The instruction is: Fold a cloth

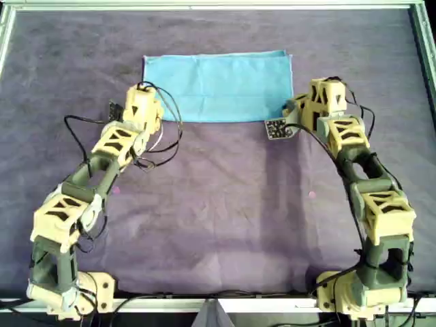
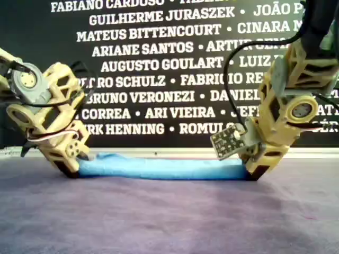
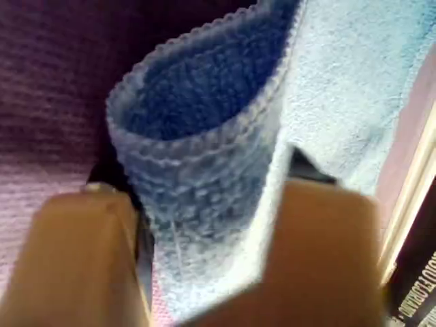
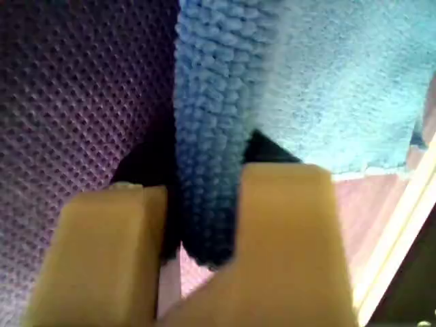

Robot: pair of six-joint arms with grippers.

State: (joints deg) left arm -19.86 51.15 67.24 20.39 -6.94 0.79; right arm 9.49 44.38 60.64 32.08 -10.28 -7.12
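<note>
Cloth (image 1: 218, 85) folded to wide rectangle, lying flat on purple sheet (image 1: 218, 204) over counter, far side in overhead view. My first end effector (image 3: 208, 238) clamped on folded cloth edge; my second end effector (image 4: 204, 225) likewise pinching cloth fold. Can't tell which arm is which overhead.

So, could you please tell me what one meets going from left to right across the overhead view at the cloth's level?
Purple sheet → an arm's gripper → cloth → the other arm's gripper → purple sheet again.
</note>
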